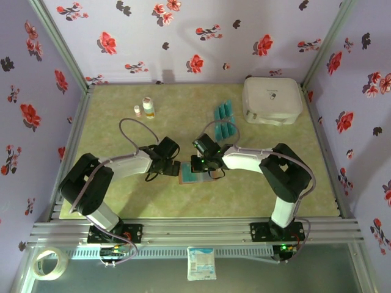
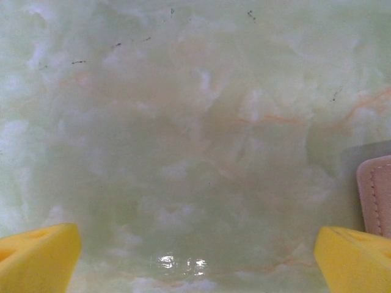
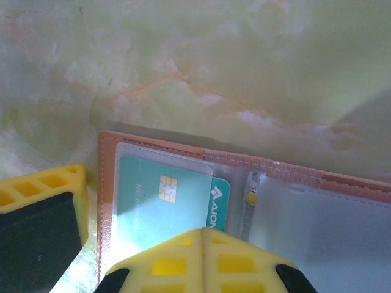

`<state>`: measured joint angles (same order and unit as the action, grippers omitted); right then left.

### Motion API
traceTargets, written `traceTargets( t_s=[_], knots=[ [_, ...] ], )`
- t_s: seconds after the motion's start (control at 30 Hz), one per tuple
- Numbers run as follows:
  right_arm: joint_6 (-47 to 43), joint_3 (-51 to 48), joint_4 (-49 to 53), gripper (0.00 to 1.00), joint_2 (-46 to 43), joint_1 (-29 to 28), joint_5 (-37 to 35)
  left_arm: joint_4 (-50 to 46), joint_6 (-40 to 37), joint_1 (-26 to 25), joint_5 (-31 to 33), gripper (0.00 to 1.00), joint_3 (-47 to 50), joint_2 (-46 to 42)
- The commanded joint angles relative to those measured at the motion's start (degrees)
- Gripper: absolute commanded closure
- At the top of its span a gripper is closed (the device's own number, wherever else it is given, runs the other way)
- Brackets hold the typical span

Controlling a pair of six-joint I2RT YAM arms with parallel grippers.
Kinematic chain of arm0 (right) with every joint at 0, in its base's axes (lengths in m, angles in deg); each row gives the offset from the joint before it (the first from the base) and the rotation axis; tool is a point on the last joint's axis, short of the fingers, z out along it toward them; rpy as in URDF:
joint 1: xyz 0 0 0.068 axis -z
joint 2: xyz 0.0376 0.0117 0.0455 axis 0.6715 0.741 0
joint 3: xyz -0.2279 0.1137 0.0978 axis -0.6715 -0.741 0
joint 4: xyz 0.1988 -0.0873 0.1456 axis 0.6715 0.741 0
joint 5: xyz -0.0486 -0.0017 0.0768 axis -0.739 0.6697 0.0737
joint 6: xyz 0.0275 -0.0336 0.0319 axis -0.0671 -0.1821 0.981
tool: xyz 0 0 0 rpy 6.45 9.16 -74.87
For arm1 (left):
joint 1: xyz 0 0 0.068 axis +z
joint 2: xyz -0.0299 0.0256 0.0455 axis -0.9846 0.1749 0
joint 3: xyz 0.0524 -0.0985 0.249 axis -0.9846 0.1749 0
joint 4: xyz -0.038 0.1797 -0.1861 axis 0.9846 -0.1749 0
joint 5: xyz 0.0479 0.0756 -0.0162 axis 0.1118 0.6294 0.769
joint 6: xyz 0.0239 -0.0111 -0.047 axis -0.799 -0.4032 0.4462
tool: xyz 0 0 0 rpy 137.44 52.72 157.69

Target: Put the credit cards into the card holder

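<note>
The card holder lies open on the table between the two grippers, its reddish-brown rim framing clear pockets. One teal credit card with a gold chip sits in the left pocket, its right end sticking out. My right gripper is shut, its fingertips together just over the card's near edge, with nothing visible between them. More credit cards lie in two small groups farther back. My left gripper hangs open over bare table just left of the card holder's edge.
A large white rounded case stands at the back right. Two small bottles stand at the back left. Floral walls enclose the table on three sides. A yellow finger of the left gripper sits close beside the holder's left edge.
</note>
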<state>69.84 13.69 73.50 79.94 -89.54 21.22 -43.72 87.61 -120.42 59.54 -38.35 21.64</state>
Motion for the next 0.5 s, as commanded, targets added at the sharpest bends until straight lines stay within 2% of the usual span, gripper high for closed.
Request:
traceTargets(
  t_s=[0.0, 0.2, 0.3, 0.47],
  knots=[
    [-0.74, 1.16, 1.97, 0.95, -5.19, 0.23, -0.52, -0.03, -0.55, 0.32, 0.27, 0.00, -1.49, 0.30],
    [-1.91, -1.69, 5.48, 0.65, -11.41, 1.99, -2.66, -1.92, 0.33, 0.32, 0.20, 0.00, -1.55, -3.34],
    [-1.70, -4.58, 5.62, 0.58, -13.83, 4.21, -2.70, -2.11, 0.96, 0.17, -1.08, 0.00, -1.34, -5.24],
    [-1.23, -9.10, 4.18, 0.54, -16.32, 7.33, -1.46, -1.77, 1.92, -1.05, -2.20, 0.00, -1.16, -6.78]
  ],
)
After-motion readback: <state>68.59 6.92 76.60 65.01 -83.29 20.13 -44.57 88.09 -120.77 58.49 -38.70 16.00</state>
